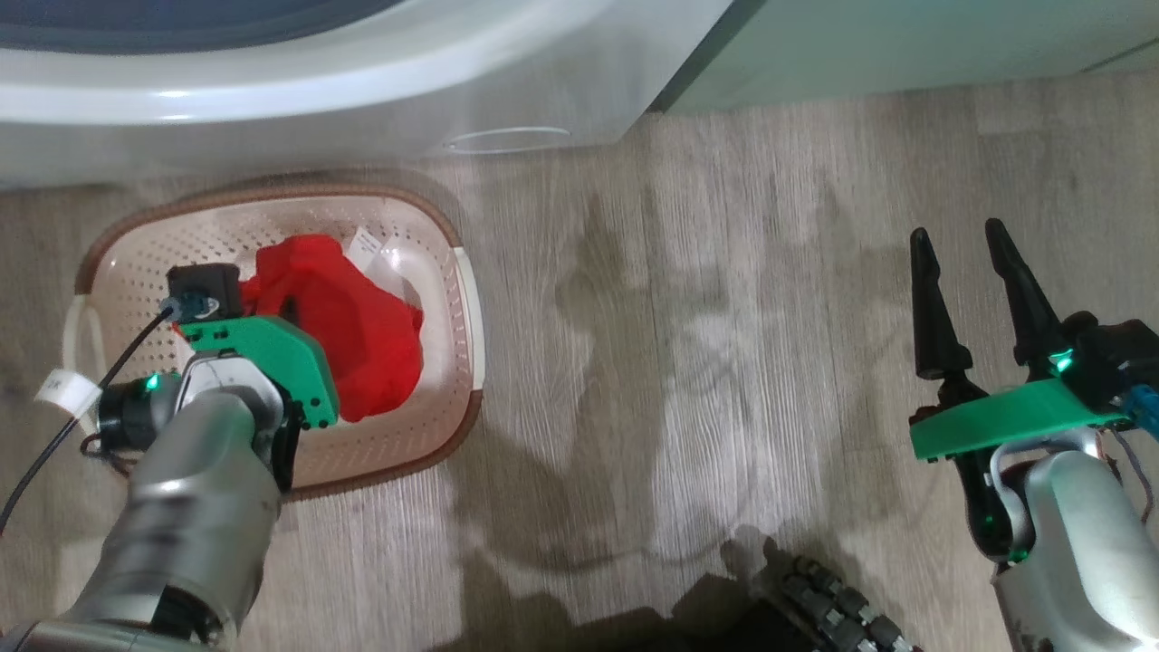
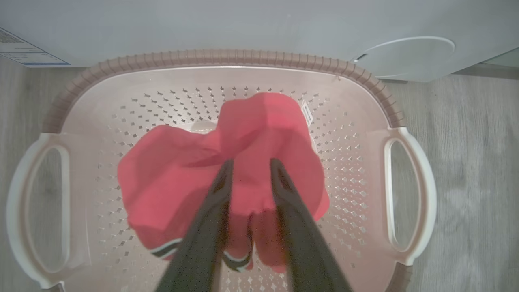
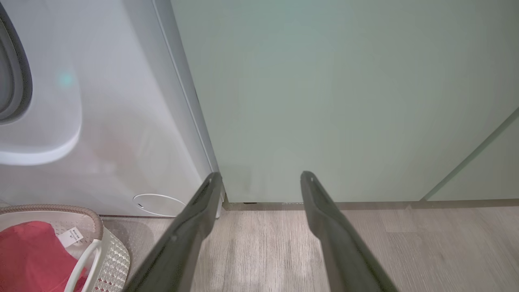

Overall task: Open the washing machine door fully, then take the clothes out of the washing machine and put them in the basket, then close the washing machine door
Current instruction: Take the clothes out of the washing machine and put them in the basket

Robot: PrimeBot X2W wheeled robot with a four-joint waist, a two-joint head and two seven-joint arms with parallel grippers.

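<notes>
In the left wrist view, the left hand hangs over the basket. Its two fingers are a little apart and the red clothes are bunched between them. Whether they pinch the cloth or only touch it, I cannot tell. The clothes lie inside the basket, which stands on the floor at the edge where the washing machine rises. The danger I see here is that such cloth could hook on a fingertip. If the hand rises, the jersey may come up with it and fall over the rim.

In the head view, the left forearm covers the near side of the basket. A black cable passes close to the white handle. I think it could catch there and drag the light basket along the floor.

In the right wrist view, the right hand is wide open and empty. It points at the pale green cabinet beside the washing machine, well apart from the basket. A careless reach forward could knock the fingers against the cabinet face.
</notes>
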